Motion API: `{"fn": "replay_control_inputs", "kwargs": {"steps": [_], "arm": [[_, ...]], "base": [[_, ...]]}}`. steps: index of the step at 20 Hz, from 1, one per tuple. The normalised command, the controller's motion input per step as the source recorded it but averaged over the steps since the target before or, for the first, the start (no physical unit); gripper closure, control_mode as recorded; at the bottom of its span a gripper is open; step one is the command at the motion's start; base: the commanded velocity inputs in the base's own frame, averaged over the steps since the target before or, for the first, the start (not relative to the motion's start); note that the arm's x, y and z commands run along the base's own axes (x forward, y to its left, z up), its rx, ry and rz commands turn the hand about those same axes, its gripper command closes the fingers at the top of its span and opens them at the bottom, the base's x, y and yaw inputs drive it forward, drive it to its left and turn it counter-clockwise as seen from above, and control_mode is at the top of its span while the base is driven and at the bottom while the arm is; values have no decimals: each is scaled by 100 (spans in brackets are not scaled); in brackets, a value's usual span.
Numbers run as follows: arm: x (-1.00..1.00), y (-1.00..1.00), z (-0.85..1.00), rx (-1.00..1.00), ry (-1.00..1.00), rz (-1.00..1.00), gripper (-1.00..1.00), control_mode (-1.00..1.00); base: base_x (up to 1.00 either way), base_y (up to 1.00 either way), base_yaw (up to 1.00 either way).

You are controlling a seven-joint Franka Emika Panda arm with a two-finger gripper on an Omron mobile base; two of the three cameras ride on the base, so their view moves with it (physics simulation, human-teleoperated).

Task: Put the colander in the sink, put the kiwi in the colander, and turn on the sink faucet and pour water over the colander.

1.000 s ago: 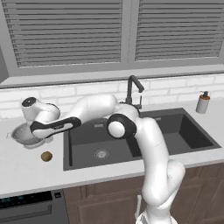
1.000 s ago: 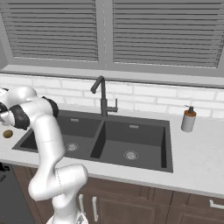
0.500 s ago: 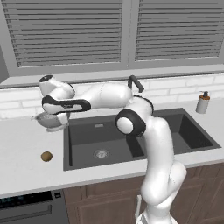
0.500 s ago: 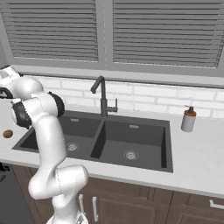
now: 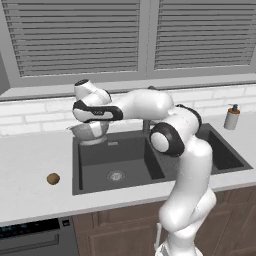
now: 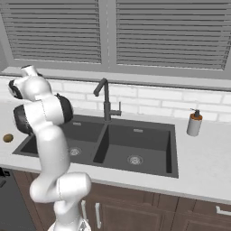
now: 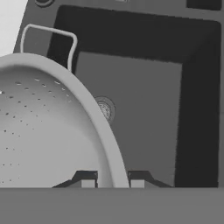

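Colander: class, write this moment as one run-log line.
gripper: shut on colander rim | colander: over sink left edge | kiwi: on counter

The arm has swung the colander (image 5: 90, 132) off the counter left of the sink (image 5: 125, 165) and up over the sink's left basin edge. The gripper (image 7: 112, 178), clamped on the colander's rim, has travelled with it toward the sink.

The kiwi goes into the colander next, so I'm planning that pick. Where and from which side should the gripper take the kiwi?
The kiwi lies alone on the counter, left of the sink. Come straight down from above and close across its short width at the middle: it is a small oval, so the narrow waist fits the jaws best and nothing crowds it.
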Motion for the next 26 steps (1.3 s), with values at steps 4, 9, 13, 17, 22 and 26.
{"fn": "replay_control_inputs", "kwargs": {"steps": [4, 9, 13, 17, 22, 26], "arm": [[-89, -34, -74, -1, -40, -34, 100, -100], [-69, -9, -65, -1, -47, -28, 100, -100], [-1, -4, -11, 0, -20, -28, 100, -100], [19, 1, -4, 0, -1, -28, 100, -100], [4, 10, -4, 0, 0, -23, 100, -100], [-1, 6, -28, 0, 2, -18, 100, -100]], "base": [[0, 0, 0], [0, 0, 0], [0, 0, 0], [0, 0, 0], [0, 0, 0], [0, 0, 0]]}}
